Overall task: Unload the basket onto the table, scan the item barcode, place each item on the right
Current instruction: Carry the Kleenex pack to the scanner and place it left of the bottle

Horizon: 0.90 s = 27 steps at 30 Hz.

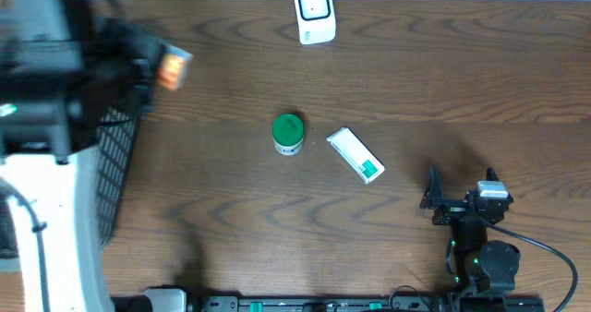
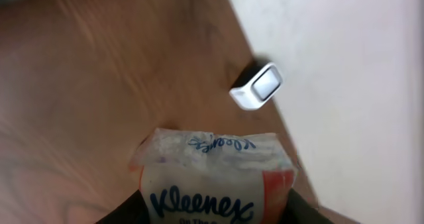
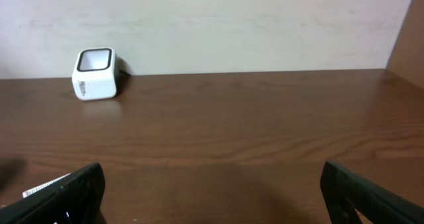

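Since the barcode has to face the scanner window, I have the tissue pack pinched in the left gripper. Its fingers are partly closed on the pack's sides, with the top end pointing up the frame at the scanner. The pack hangs over the table in the upper left of the overhead view, well apart from the scanner at top centre. I can't tell which face carries the barcode. The right gripper sits lower right, fingers spread wide, nothing in them. A green-lidded jar and a white-and-green box lie mid-frame, below the direct line to the scanner, so I judge nothing blocks it. A grey basket is at the left edge.
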Available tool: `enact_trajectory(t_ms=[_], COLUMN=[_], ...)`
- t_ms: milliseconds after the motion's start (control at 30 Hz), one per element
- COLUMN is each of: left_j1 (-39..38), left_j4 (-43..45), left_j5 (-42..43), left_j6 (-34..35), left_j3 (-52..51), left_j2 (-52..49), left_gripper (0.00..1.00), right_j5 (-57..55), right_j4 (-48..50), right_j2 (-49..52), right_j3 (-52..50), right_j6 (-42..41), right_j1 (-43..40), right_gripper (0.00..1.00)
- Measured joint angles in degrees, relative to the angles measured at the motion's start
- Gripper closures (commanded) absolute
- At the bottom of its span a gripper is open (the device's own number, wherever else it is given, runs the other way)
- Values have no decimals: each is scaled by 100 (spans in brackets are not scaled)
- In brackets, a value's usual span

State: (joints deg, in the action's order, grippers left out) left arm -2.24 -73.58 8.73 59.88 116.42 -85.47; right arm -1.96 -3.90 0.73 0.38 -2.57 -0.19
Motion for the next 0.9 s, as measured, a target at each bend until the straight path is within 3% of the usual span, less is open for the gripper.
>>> enact_trajectory(t_ms=[333, 667, 900], left_j1=[-1344, -1453, -1471], left_j4=[-146, -59, 603], left_j5=[-1366, -1639, -1443], left_j6=[1333, 2559, 2863], left_j3=[-977, -2135, -2736], left_j2=[-634, -1565, -2074], left_gripper=[56, 56, 52], right_j5=[-2, 0, 0], right_j4=[2, 0, 0], right_j2=[0, 0, 0], right_j3=[0, 0, 0], right_j6=[0, 0, 0], right_j1=[0, 0, 0], right_gripper=[1, 1, 1])
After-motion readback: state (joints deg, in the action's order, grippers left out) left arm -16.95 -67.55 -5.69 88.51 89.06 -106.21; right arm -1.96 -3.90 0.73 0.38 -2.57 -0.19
